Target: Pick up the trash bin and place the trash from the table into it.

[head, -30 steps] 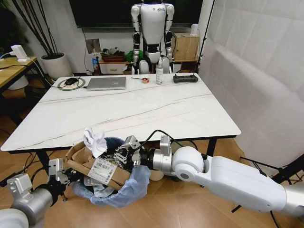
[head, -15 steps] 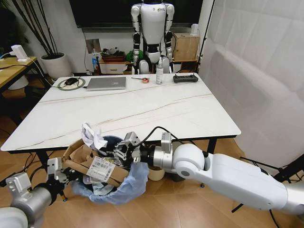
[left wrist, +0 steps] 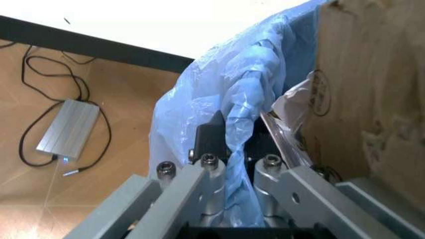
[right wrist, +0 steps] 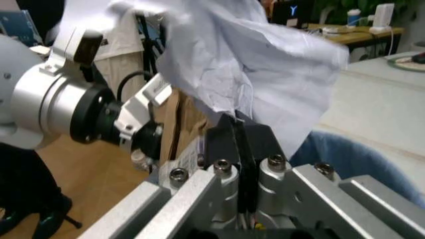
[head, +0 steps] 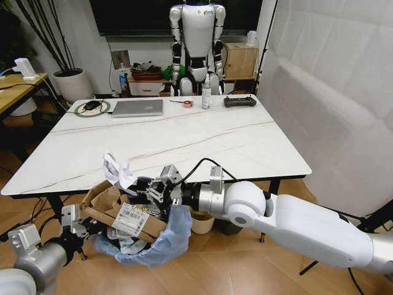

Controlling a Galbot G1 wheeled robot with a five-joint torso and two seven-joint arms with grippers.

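The trash bin (head: 161, 243), lined with a crinkled light-blue bag, hangs below the white table's (head: 184, 141) near edge. My left gripper (head: 78, 220) is shut on the bin's rim; the left wrist view shows its fingers (left wrist: 211, 164) pinching the blue bag (left wrist: 219, 94). A torn brown cardboard box (head: 116, 212) with a white label sticks out of the bin. My right gripper (head: 152, 192) is above the bin's mouth, shut on crumpled white paper (head: 116, 171). In the right wrist view the paper (right wrist: 252, 64) rises from the closed gripper (right wrist: 238, 130), with the bag's blue rim (right wrist: 345, 154) beside it.
A grey laptop (head: 138, 107), a spray bottle (head: 206, 95), a tape roll (head: 188, 103) and a black controller (head: 239, 101) sit along the table's far edge. A white humanoid robot (head: 198, 43) stands behind. A small cream bin (head: 202, 222) stands under the table. A light-wood table (head: 18, 86) is at far left.
My right gripper has moved up slightly with the crumpled paper. The bin and left gripper have stayed put.
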